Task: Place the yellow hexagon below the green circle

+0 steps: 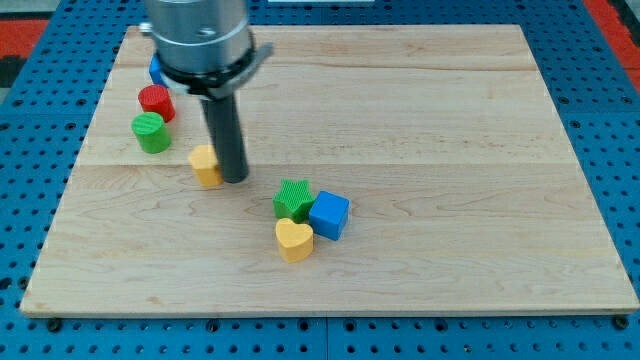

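Note:
The yellow hexagon [205, 165] lies on the wooden board [450, 150], left of centre. The green circle [151, 132] stands up and to the left of it, a short gap away. My tip [235, 179] rests on the board right against the hexagon's right side. The rod rises from there to the arm's grey body at the view's top.
A red circle [156, 102] sits just above the green circle. A blue block [155, 70] shows partly behind the arm's body. Near the centre, a green star [293, 198], a blue cube [329, 215] and a yellow heart [294, 240] cluster together.

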You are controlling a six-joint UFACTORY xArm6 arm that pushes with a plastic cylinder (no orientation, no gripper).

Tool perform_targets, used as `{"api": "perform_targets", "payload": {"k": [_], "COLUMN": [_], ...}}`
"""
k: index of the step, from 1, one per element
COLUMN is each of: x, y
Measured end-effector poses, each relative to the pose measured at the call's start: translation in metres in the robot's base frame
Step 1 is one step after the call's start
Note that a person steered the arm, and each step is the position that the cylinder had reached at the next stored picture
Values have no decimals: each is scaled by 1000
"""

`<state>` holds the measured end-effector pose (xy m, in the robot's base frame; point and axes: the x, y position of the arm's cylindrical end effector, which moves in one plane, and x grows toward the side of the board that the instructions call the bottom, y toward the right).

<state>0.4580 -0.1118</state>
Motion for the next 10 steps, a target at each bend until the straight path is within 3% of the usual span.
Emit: {"api": "perform_targets", "payload": {"k": [1, 2, 4, 6, 7, 10], "x": [-3, -12, -36, -33, -23, -6], "y": [-22, -1, -19, -31, 1, -31]}}
